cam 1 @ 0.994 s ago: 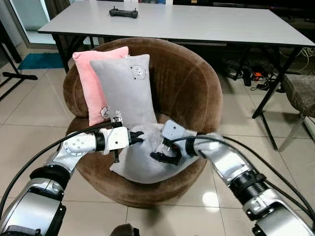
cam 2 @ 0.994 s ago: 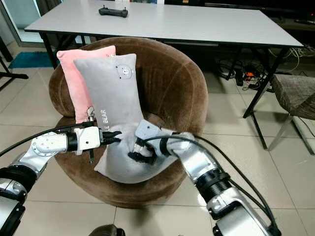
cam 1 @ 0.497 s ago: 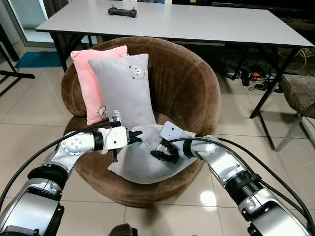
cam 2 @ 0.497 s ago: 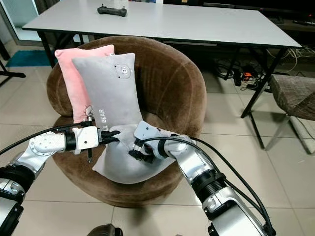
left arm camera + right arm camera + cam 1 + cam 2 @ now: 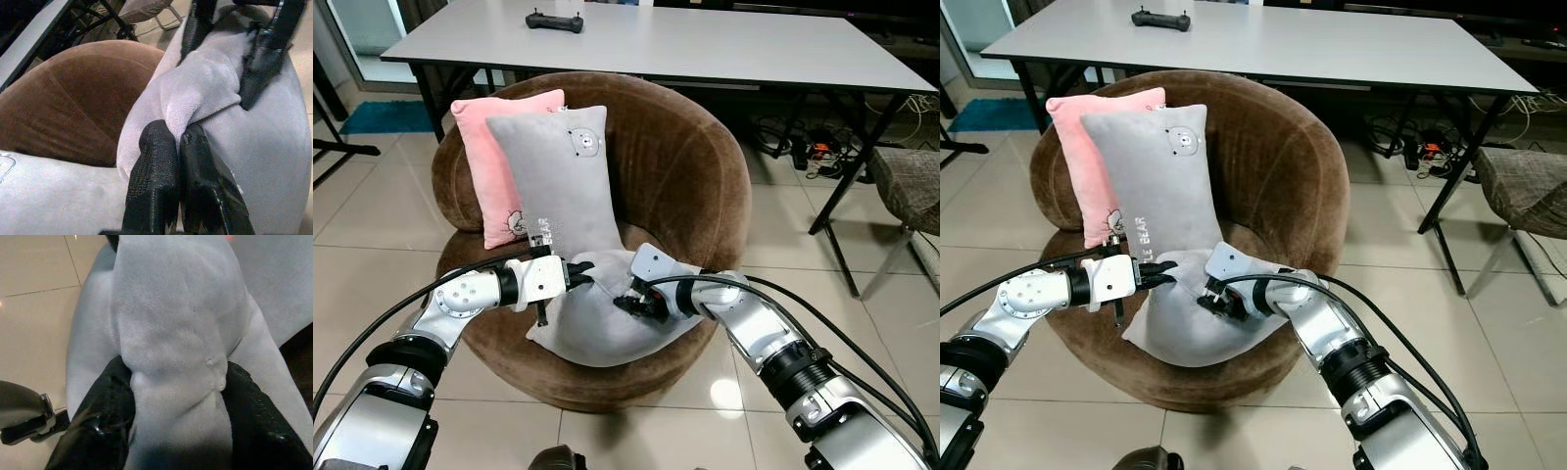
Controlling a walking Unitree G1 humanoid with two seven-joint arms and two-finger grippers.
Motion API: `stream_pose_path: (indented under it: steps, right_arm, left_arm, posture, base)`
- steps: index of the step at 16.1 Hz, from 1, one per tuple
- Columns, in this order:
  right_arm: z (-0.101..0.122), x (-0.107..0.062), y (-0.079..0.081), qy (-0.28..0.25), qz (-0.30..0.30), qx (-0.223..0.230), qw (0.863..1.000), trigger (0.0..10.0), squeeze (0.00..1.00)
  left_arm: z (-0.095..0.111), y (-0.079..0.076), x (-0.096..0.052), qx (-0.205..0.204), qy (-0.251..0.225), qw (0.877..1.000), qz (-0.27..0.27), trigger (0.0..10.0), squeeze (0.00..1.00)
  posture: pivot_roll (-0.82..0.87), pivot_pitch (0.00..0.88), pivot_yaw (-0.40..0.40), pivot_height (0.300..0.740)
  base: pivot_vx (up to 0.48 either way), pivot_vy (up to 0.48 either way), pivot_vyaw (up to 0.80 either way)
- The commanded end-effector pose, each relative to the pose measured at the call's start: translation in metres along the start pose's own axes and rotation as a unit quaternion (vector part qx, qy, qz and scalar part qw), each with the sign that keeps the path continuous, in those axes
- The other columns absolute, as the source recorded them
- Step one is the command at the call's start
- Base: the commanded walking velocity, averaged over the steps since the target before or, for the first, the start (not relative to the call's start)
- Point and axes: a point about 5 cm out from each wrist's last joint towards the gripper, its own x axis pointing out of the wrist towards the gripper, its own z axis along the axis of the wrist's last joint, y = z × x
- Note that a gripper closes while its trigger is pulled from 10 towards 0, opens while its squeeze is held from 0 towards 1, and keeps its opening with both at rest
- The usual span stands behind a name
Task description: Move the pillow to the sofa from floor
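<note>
Grey pillow (image 5: pixel 578 245) already on round brown sofa chair (image 5: pixel 690 166): it lies on seat, while another grey pillow leans on backrest beside pink pillow (image 5: pixel 494 162). Left gripper (image 5: pixel 581 274) pinched tight on fold of grey plush. Right gripper (image 5: pixel 634 304) clamps thicker bunch of same fabric, fingers (image 5: pixel 105 401) either side. Step judged: final placement, both claws holding. Next move calls for letting go both grips, then drawing arms back without dragging pillow off seat.

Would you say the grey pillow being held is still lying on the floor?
No, the grey pillow rests on the brown sofa's seat, pinched by both grippers.
</note>
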Motion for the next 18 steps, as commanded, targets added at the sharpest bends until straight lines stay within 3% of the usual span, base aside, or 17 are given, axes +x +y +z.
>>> stream_pose_path:
  steps: [1,2,3,12,16,17,18]
  right_arm:
    - [-0.004,-0.001,0.002,0.011,0.003,-0.003,1.000,0.0,0.00]
    - [-0.004,-0.001,0.002,0.010,0.003,-0.003,1.000,0.0,0.00]
    - [-0.004,-0.001,0.002,0.009,0.003,-0.003,1.000,0.0,0.00]
    - [-0.005,-0.002,0.001,0.011,0.003,-0.005,1.000,0.0,0.00]
    - [-0.005,-0.002,0.002,0.010,0.003,-0.003,1.000,0.0,0.00]
    - [-0.005,-0.002,0.002,0.009,0.003,-0.002,1.000,0.0,0.00]
    - [-0.005,-0.002,0.003,0.008,0.003,-0.001,1.000,0.0,0.00]
  left_arm:
    - [0.002,0.005,-0.001,-0.002,-0.002,1.000,0.013,10.0,0.00]
    - [0.001,0.006,-0.001,-0.007,-0.001,1.000,0.013,10.0,0.00]
    - [0.001,0.006,-0.001,-0.008,0.003,1.000,0.015,0.0,0.00]
    - [-0.003,0.008,-0.002,-0.073,0.004,0.997,0.021,0.0,0.00]
    - [-0.001,0.013,0.000,-0.058,0.010,0.998,0.028,0.0,0.00]
    - [-0.001,0.015,-0.002,-0.054,0.013,0.998,0.040,10.0,0.00]
    - [0.000,0.017,-0.003,-0.064,0.005,0.997,0.042,10.0,0.00]
  posture:
    - [0.08,0.000,-0.033,0.740]
    - [0.08,0.000,-0.034,0.740]
    - [0.08,0.000,-0.034,0.740]
    - [0.06,0.000,-0.038,0.740]
    - [0.06,0.000,-0.035,0.740]
    - [0.06,0.000,-0.032,0.740]
    - [0.06,0.000,-0.026,0.740]
  base:
    - [0.000,0.000,0.00]
    - [0.000,0.000,0.00]
    - [0.000,0.000,0.00]
    - [0.000,0.000,0.00]
    - [0.000,0.000,0.00]
    - [0.000,0.000,0.00]
    - [0.000,0.000,0.00]
